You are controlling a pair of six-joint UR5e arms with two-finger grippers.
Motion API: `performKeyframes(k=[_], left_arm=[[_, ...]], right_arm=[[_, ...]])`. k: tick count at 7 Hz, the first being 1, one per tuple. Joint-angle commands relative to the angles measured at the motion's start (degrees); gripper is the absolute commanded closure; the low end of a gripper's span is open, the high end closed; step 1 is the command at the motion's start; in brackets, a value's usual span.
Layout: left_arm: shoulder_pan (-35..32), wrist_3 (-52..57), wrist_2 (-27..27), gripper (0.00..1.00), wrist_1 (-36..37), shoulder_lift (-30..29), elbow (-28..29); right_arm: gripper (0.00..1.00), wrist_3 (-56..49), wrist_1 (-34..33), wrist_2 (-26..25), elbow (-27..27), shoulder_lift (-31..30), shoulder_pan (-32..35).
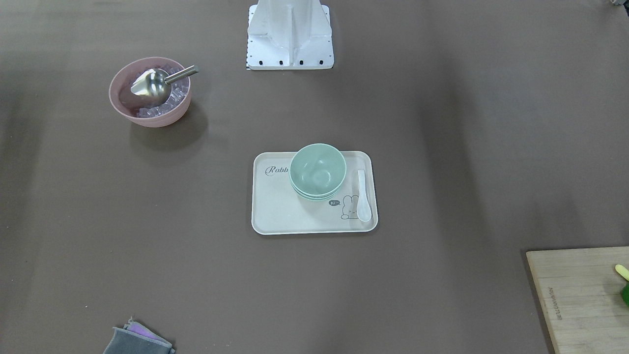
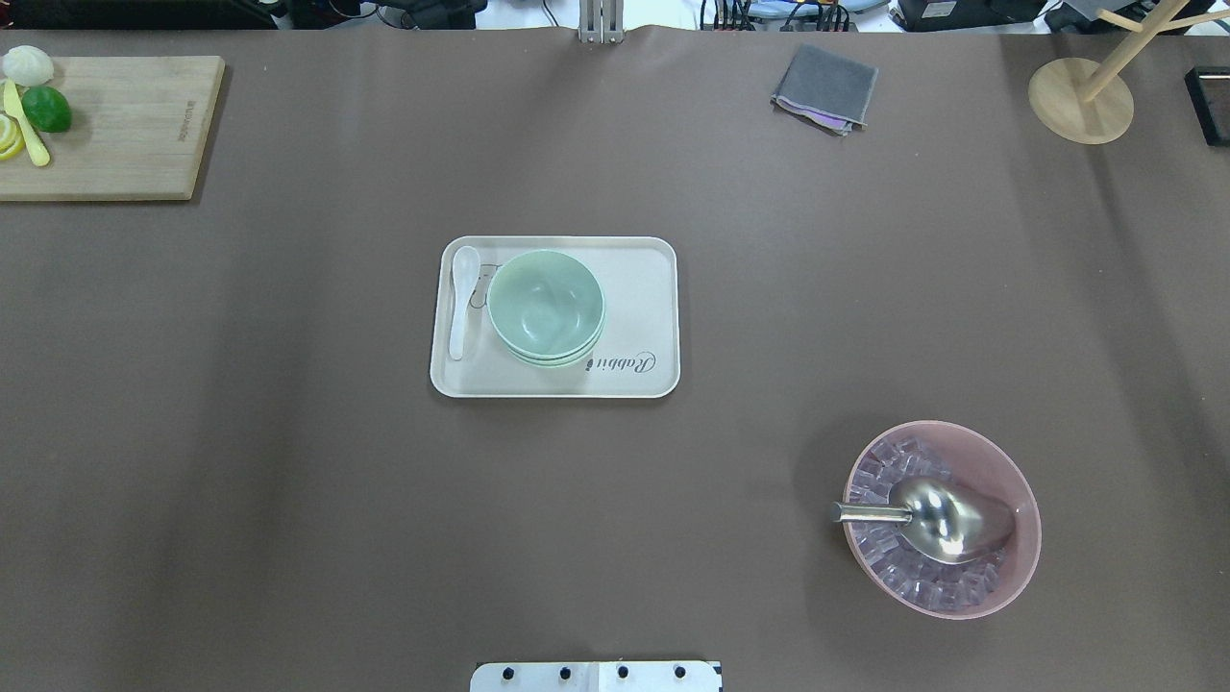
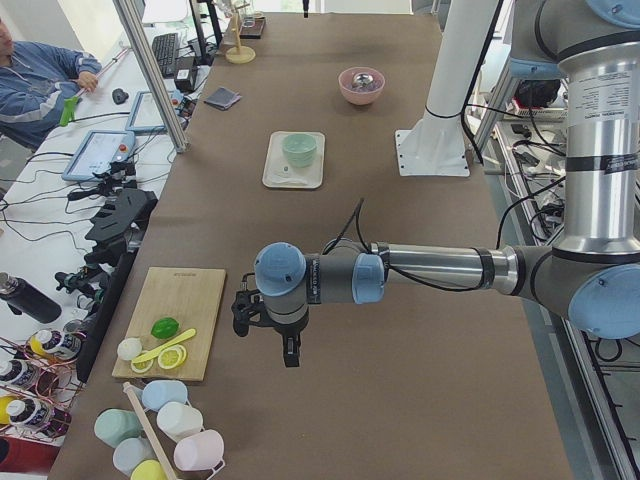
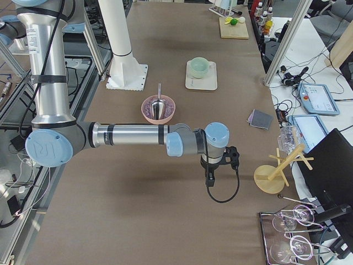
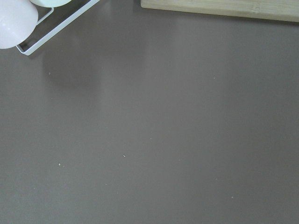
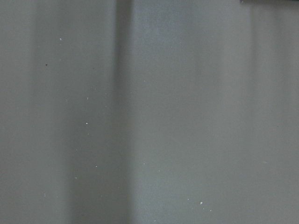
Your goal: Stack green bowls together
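Note:
The green bowls (image 1: 317, 169) sit nested in one stack on a beige tray (image 1: 280, 211) at the table's middle; the stack also shows in the overhead view (image 2: 546, 306), the left side view (image 3: 299, 149) and the right side view (image 4: 199, 67). A white spoon (image 1: 362, 196) lies on the tray beside the stack. My left gripper (image 3: 290, 355) hangs over bare table far from the tray, near the cutting board. My right gripper (image 4: 208, 179) hangs over bare table at the other end. Both show only in the side views, so I cannot tell if they are open or shut.
A pink bowl (image 2: 1026, 500) with ice cubes and a metal scoop (image 2: 947, 519) stands on my right. A wooden cutting board (image 2: 125, 135) with fruit lies far left. A grey cloth (image 2: 824, 86) and a wooden stand (image 2: 1081, 96) are at the far right. A rack of cups (image 3: 160, 430) stands beyond the board.

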Motion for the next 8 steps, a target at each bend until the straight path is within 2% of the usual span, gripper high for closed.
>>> performKeyframes(k=[1, 4, 8], left_arm=[[0.0, -0.2, 0.0, 0.02, 0.0, 0.1, 0.0], [0.0, 0.1, -0.2, 0.02, -0.4, 0.7, 0.5], [0.0, -0.3, -0.1, 0.02, -5.4, 2.1, 1.2]], right_arm=[[0.0, 0.0, -0.1, -0.1, 0.0, -0.1, 0.1], [0.0, 0.0, -0.1, 0.0, -0.3, -0.6, 0.9], [0.0, 0.1, -0.1, -0.1, -0.2, -0.3, 1.1]])
